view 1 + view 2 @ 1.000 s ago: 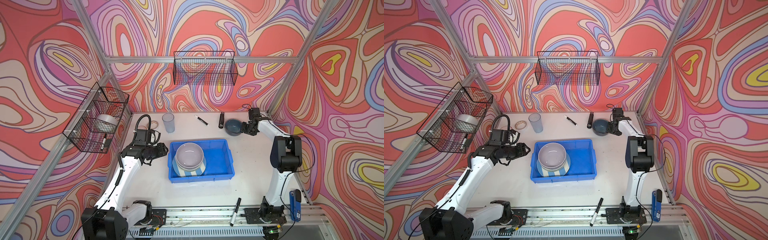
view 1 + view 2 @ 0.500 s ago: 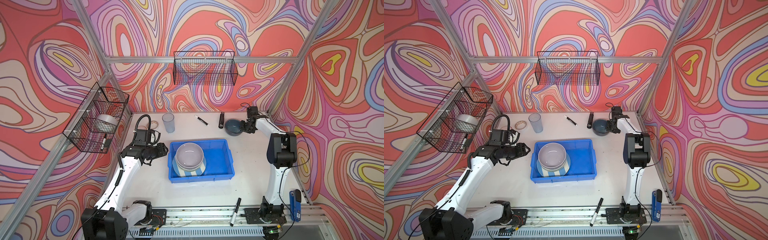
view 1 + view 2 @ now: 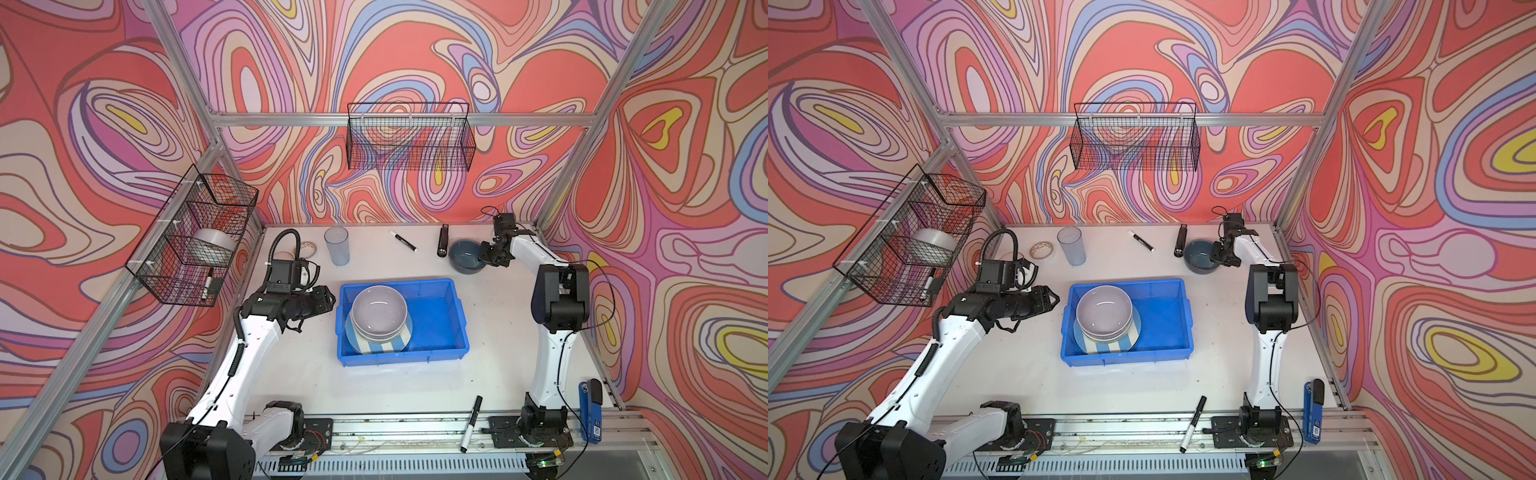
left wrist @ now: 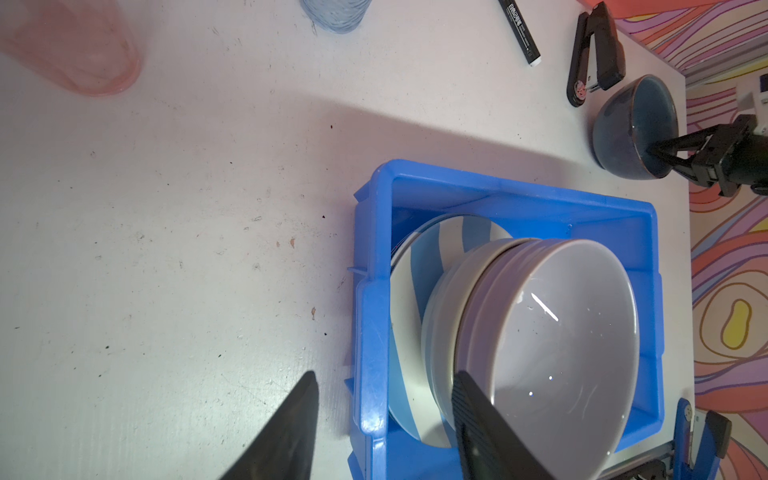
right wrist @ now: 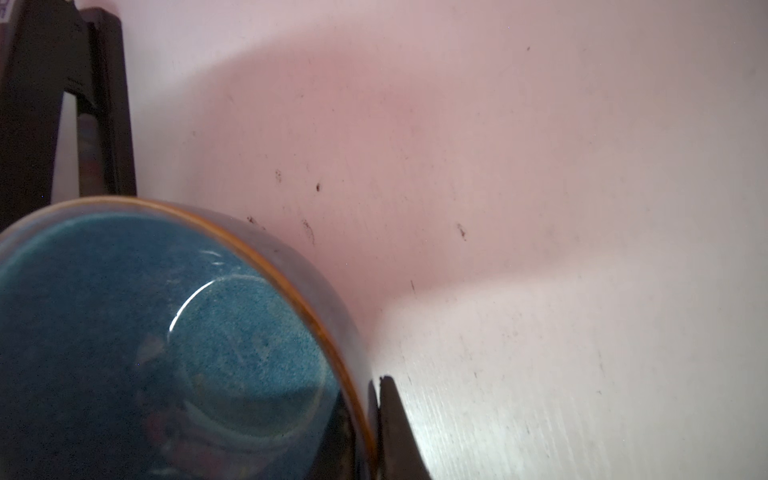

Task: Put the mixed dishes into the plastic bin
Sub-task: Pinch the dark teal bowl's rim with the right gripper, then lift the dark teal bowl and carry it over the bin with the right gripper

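Observation:
The blue plastic bin [image 3: 440, 328] [image 3: 1163, 320] sits mid-table and holds a blue-white striped plate [image 3: 380, 345], a pale bowl [image 4: 440, 316] and a lavender bowl [image 3: 378, 309] stacked on it. A dark blue bowl [image 3: 465, 253] [image 3: 1200, 255] [image 5: 166, 332] stands at the back right. My right gripper [image 3: 482, 254] [image 5: 368, 399] is shut on its near rim, one finger inside and one outside. My left gripper [image 3: 328, 299] [image 4: 384, 376] hangs open and empty by the bin's left wall. A bluish tumbler [image 3: 336, 245] stands at the back left, with a pink tumbler [image 4: 75, 50] beside it.
A tape roll [image 3: 309, 248], a marker [image 3: 402, 240] and a black stapler [image 3: 443, 241] lie along the back. Another marker [image 3: 471, 424] and a blue tool [image 3: 590, 409] rest at the front rail. Black wire baskets hang on the back wall [image 3: 409, 143] and left wall [image 3: 195, 237].
My right gripper has reached in to the dark blue bowl and closed on its rim. The left arm has not moved.

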